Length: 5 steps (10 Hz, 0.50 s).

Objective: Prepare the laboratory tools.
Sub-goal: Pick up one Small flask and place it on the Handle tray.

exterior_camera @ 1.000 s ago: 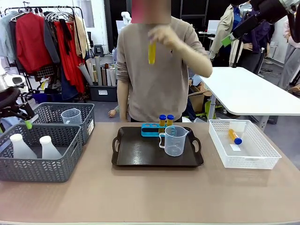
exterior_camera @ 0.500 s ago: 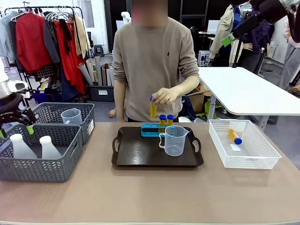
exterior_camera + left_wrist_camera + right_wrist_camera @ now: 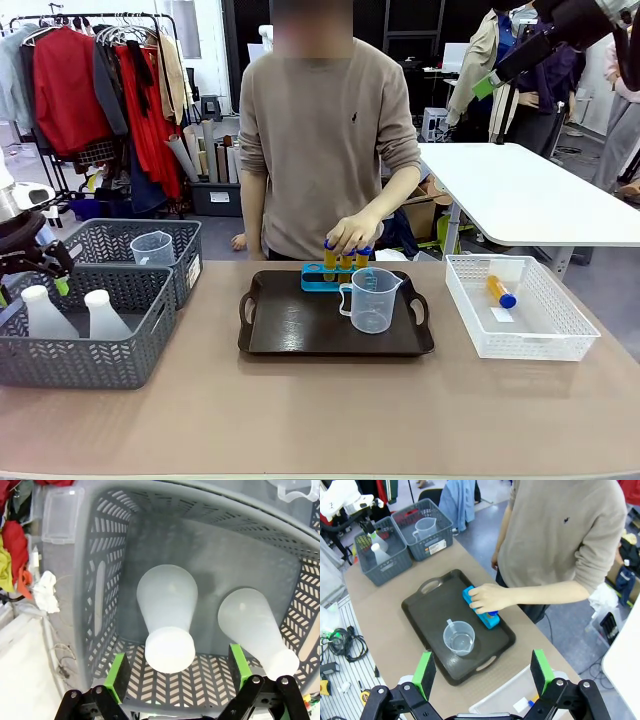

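Note:
The person's hand (image 3: 350, 233) holds an amber tube (image 3: 330, 258) down in the blue rack (image 3: 314, 277), beside two other blue-capped tubes (image 3: 362, 257). A clear jug (image 3: 372, 300) stands on the dark tray (image 3: 300, 325). Another tube (image 3: 501, 291) lies in the white basket (image 3: 560, 335). Two white flasks (image 3: 45, 310) stand in the near grey basket (image 3: 90, 365). My left gripper (image 3: 178, 672) hangs open above them, its pads on either side of one flask's (image 3: 167, 615) neck without touching it. High over the table, my right gripper (image 3: 482, 672) is open and holds nothing.
The far grey basket (image 3: 185, 240) holds a second clear jug (image 3: 152, 248). The second flask (image 3: 255, 625) stands close to my left gripper's right finger. A white table (image 3: 530, 200) and clothes racks stand behind the person. The brown tabletop (image 3: 320, 410) lies bare in front.
The person's hand has come down from chest height and set the amber tube into the rack. My left gripper has sunk slightly over the flask basket.

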Each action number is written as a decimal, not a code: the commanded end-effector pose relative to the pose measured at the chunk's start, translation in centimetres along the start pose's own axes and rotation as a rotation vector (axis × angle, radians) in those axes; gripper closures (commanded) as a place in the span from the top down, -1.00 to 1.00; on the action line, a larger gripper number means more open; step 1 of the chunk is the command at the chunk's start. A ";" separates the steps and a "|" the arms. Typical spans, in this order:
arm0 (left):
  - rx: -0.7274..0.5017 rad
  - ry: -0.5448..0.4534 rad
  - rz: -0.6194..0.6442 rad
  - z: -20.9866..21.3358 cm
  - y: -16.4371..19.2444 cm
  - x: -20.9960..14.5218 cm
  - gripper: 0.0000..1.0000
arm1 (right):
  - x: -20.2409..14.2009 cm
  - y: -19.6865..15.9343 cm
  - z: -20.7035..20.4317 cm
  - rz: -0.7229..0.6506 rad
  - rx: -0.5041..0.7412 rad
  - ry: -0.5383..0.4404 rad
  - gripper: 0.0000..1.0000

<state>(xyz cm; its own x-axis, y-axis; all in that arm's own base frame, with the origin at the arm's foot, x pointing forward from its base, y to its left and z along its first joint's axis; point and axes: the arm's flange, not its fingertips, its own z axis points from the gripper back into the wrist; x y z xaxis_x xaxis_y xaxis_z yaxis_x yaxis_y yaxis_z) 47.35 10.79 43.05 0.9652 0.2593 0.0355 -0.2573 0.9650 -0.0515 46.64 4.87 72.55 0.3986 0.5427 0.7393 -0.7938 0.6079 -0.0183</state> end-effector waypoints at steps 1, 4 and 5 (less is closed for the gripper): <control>0.032 -0.020 0.028 -0.3 0.5 -0.3 1.00 | 0.0 0.2 0.0 0.002 0.003 -0.006 1.00; 0.060 -0.041 0.011 -0.5 0.6 0.1 0.86 | 0.0 0.2 0.0 0.002 0.003 -0.006 1.00; 0.062 -0.037 0.027 -0.5 0.6 0.4 0.49 | 0.0 0.2 0.0 0.002 0.003 -0.006 1.00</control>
<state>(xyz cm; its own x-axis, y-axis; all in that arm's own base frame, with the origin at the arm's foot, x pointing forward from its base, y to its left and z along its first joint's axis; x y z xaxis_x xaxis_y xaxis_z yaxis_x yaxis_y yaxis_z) 47.53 11.37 42.75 0.9653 0.2547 0.0570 -0.2539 0.9670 -0.0208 46.64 4.87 72.55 0.3986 0.5427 0.7393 -0.7938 0.6079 -0.0183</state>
